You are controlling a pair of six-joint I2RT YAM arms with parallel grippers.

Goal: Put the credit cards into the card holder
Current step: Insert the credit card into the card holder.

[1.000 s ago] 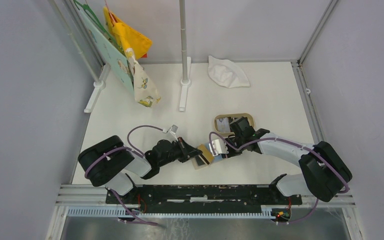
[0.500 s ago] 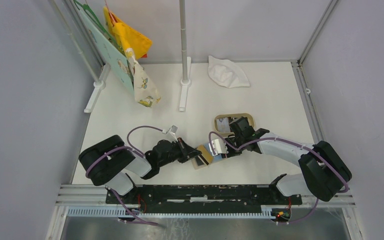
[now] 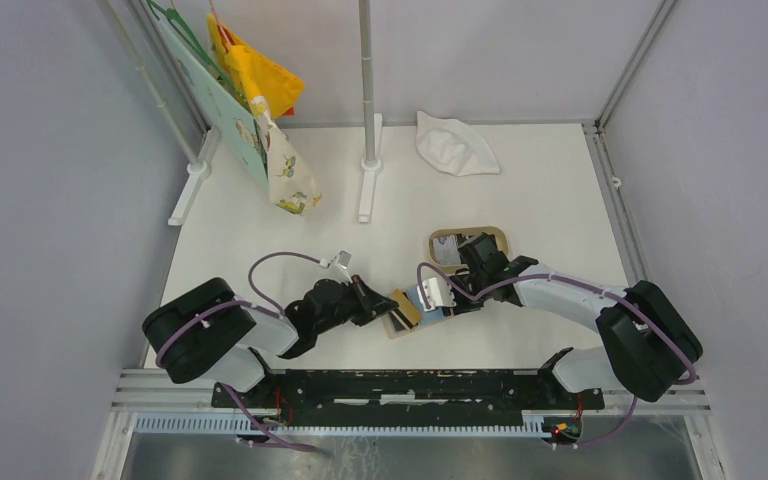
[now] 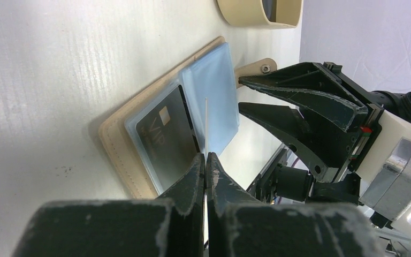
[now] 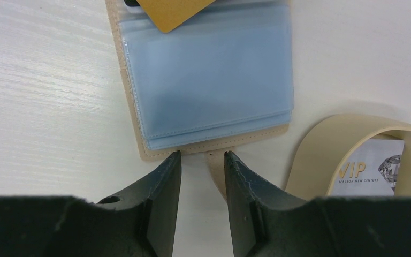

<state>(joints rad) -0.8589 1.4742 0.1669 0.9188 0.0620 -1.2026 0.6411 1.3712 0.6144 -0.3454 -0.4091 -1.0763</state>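
Left gripper [image 4: 206, 158] with orange card [image 4: 206, 120] over card holder [image 4: 219, 88], right gripper [image 5: 202, 157] opposite.

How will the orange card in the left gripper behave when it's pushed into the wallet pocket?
Probably stiff: the orange card looks dead straight edge-on in the shut left gripper. Thin and smooth, it may pivot in that narrow pinch. The light card holder could slide, though the right gripper straddles its tab.

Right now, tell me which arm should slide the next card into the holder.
Left. The left gripper is shut on the orange card, poised edge-on over the open card holder. The right gripper, jaws apart, holds no card and sits at the snap tab.
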